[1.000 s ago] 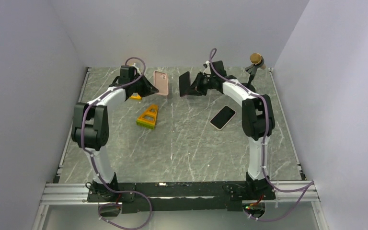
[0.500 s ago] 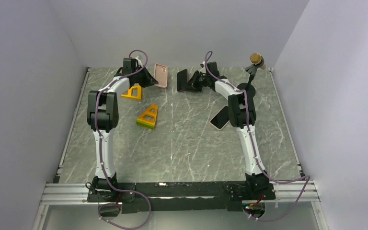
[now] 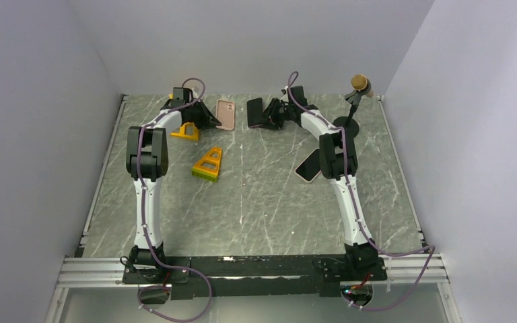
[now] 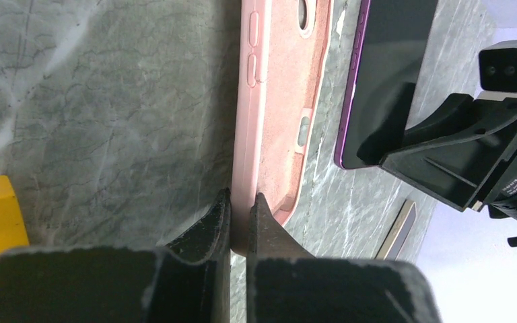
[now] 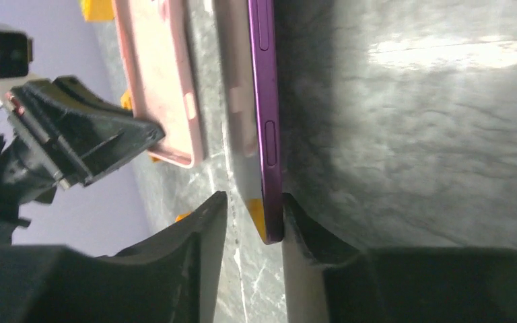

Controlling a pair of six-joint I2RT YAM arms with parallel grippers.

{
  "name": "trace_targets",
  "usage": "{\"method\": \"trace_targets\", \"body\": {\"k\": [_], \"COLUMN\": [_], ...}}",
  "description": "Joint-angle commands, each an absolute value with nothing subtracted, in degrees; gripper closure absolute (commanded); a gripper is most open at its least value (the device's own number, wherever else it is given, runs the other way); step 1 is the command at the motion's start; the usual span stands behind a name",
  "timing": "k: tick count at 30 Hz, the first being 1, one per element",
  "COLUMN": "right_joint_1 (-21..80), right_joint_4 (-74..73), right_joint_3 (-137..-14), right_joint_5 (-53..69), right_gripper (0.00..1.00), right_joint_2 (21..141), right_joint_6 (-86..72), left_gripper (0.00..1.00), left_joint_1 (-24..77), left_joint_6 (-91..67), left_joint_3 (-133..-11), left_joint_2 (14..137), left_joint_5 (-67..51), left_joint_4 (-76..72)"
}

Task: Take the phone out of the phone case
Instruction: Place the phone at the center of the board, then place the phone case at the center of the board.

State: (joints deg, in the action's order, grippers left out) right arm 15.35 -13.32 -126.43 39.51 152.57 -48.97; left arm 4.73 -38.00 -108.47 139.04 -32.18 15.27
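It was a robotics lab test cell. Plain pale walls (image 3: pixel 40 101) boxed in a marble-patterned tabletop (image 3: pixel 269 202). The left arm (image 3: pixel 145 202) and right arm (image 3: pixel 353 202), trailing purple cables, were bolted to an aluminium rail (image 3: pixel 94 269). A microphone on a stand (image 3: pixel 360 83) stood in the far right corner.

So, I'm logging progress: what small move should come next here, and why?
Probably lower the pink case to the table and open the left tool, whose jaws pinch its edge. The purple phone is already out of it, apart, in the right tool, so only setting down seems left.
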Motion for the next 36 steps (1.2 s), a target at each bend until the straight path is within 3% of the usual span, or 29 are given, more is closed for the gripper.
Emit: {"method": "trace_targets", "body": {"k": [1,5,9,18,23,29,33,36], "right_joint_1": [14.7,14.6,14.8,15.5,16.1,16.4,16.4,16.4], "right_joint_4": [-25.1,-35.4,-42.9,-51.4,-53.6,-51.7,-49.9,-49.7], "right_joint_3": [-132.4,-136.0,-136.7,-134.1,-123.6,-106.8,-96.8,-92.2], "right_joint_5": [31.0,23.7,18.2,20.2,22.3,24.5,24.7,24.5], "right_gripper": [0.56,0.36,0.28,0.27,0.27,0.27,0.27,0.26], "right_joint_2": [151.8,151.3,148.4,135.4,123.2,107.4,98.5,93.3], "right_joint_6": [-43.9,-40.4,-37.3,-31.3,-28.3,-29.0,-30.1,-30.4], "left_gripper": [0.95,0.95,0.94,0.89,0.76,0.53,0.47,0.19], "left_joint_1": [4.8,4.7,4.7,4.7,4.7,4.7,4.8,5.1], "left_joint_6": [-38.5,-38.0,-38.3,-41.5,-43.1,-41.1,-39.2,-38.9], "left_joint_3": [-110.1,-110.8,-111.4,-112.8,-115.6,-116.5,-117.1,-118.1], "left_joint_2": [140.2,140.6,141.4,143.2,144.9,143.5,142.2,142.3], "left_joint_5": [-34.5,-34.4,-34.1,-35.0,-36.9,-36.0,-36.4,-36.9], "left_joint_4": [15.9,16.6,16.7,16.1,16.6,20.9,23.7,25.3]}}
